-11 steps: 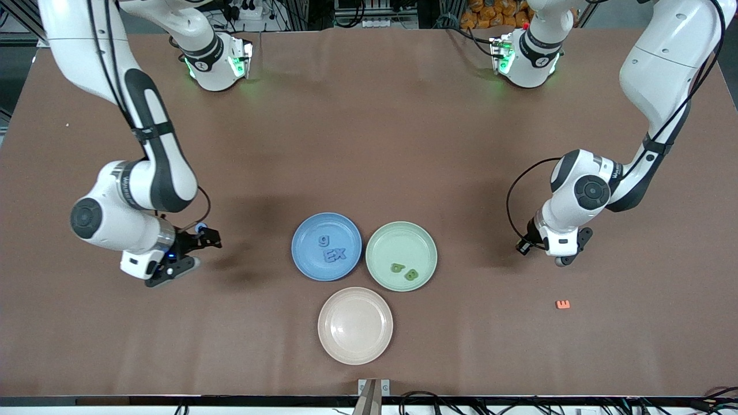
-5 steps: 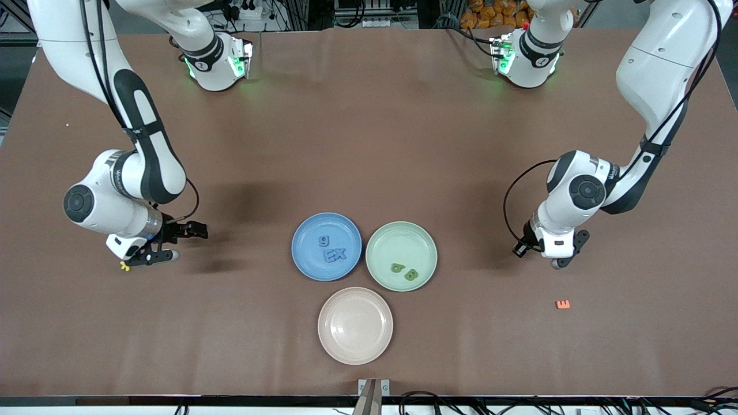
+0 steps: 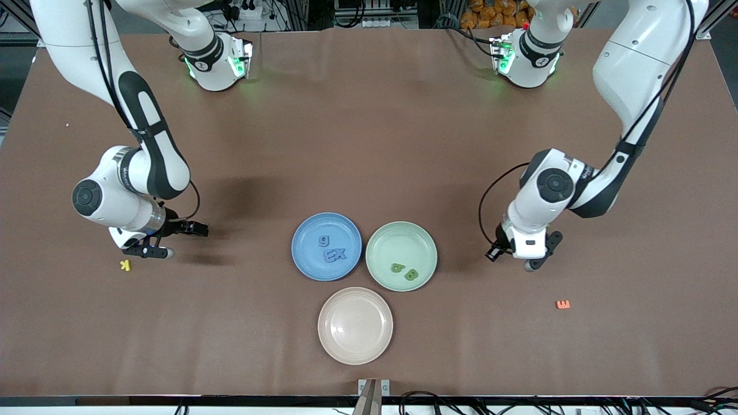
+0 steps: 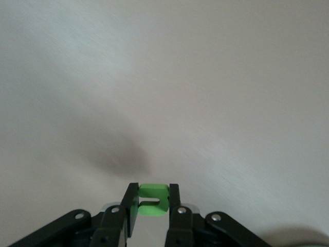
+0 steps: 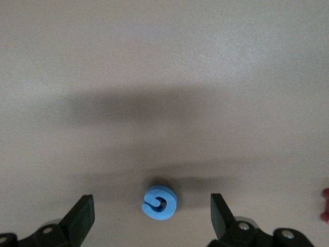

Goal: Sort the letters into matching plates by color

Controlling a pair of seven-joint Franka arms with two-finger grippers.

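The blue plate (image 3: 305, 230) holds three blue letters, a g (image 3: 324, 240) and E X (image 3: 334, 254). Beside it, the green plate (image 3: 392, 233) holds two green letters (image 3: 404, 271). My left gripper (image 4: 153, 206) is shut on a small green letter (image 4: 154, 191). In the front view that gripper (image 3: 526, 259) hangs over bare table, toward the left arm's end from the green plate. My right gripper (image 5: 151, 206) stands open over a blue letter G (image 5: 160, 202) lying flat between its fingertips. In the front view my right gripper (image 3: 167, 242) hides that letter.
A pale pink plate (image 3: 331, 305) sits nearer the front camera than the other two plates. A yellow K (image 3: 125, 264) lies beside the right gripper. An orange E (image 3: 563, 304) lies toward the left arm's end. A small red piece (image 5: 325, 206) shows at the right wrist view's edge.
The left arm has carried its green letter toward the green plate. The right arm has shifted toward its end of the table, uncovering the yellow K.
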